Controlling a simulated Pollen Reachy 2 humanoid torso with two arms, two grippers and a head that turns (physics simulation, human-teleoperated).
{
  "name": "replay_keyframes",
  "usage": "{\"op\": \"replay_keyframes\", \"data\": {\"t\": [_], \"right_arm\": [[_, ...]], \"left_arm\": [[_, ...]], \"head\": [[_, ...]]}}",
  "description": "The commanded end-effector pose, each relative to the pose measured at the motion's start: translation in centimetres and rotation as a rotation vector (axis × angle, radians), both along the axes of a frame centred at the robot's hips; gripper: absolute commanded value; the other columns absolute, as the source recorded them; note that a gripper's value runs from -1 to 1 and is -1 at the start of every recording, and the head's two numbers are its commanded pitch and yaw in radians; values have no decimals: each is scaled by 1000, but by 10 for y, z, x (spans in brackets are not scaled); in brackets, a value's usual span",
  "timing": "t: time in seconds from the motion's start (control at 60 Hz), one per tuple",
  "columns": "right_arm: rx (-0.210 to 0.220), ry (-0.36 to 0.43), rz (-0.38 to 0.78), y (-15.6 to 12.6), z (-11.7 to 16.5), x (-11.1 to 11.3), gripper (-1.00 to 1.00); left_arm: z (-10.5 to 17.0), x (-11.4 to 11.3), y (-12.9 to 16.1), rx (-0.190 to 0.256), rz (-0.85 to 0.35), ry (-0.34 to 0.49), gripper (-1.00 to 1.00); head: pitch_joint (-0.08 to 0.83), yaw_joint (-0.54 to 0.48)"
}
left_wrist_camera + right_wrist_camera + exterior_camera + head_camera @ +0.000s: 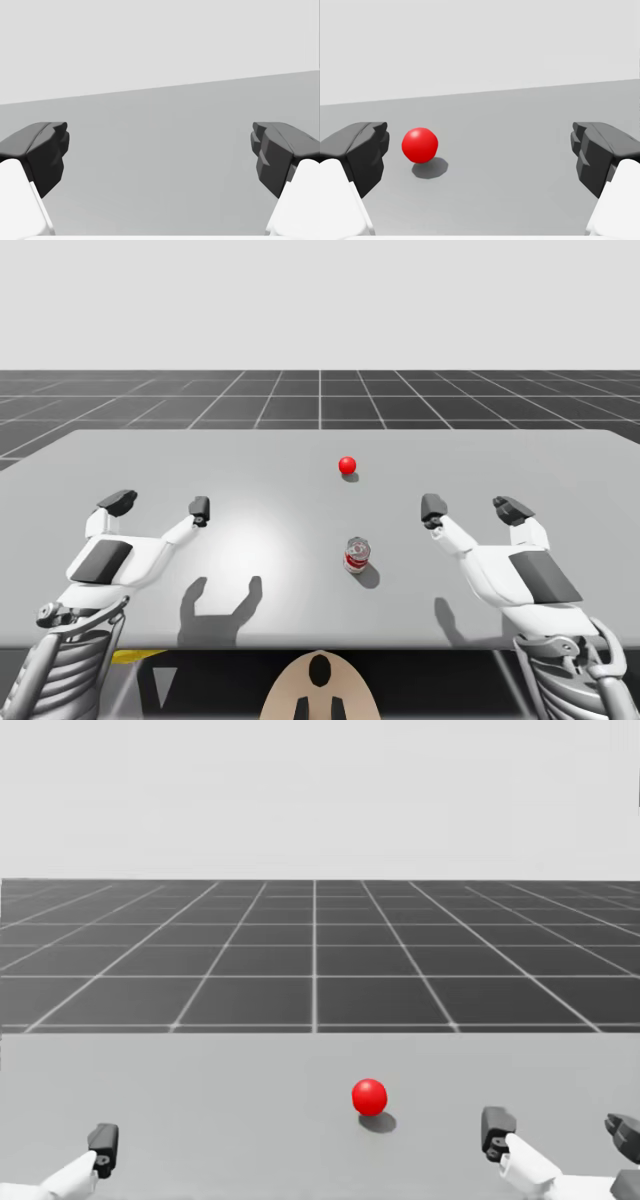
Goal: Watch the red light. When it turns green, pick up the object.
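The light is a red ball (347,465) resting on the grey table (250,460), past the middle; it is red in the head view (369,1096) and the right wrist view (420,144) too. A small red and silver can (356,554) stands upright nearer to me, between my arms. My left gripper (160,506) hovers open over the table's left side, nothing between its fingers (47,150). My right gripper (477,508) is open at the right, the can to its left and nearer me, the ball ahead beside its left finger (365,152).
Beyond the table's far edge (320,431) lies a dark gridded floor (315,950). Bare table surface lies around the can and between both arms.
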State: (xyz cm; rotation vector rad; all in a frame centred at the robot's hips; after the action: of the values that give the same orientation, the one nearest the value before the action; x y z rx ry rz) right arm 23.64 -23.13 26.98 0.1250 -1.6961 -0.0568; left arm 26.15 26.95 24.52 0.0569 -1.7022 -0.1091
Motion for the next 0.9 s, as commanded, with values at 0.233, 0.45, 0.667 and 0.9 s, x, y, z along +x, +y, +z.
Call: {"op": "replay_keyframes", "data": {"t": [0.233,0.45,0.667,0.9], "right_arm": [[29,-1,-9,3,-2,0,-1000],[19,2,12,3,-3,0,-1000],[16,1,17,3,-3,0,-1000],[15,0,21,4,-3,0,-1000]], "left_arm": [[-1,0,-3,13,-11,8,-1000],[-1,0,-5,16,-15,10,-1000],[-1,0,-6,16,-15,9,-1000],[-2,0,-6,17,-17,9,-1000]], "head": [[379,-81],[443,-133],[435,-120],[432,-115]]}}
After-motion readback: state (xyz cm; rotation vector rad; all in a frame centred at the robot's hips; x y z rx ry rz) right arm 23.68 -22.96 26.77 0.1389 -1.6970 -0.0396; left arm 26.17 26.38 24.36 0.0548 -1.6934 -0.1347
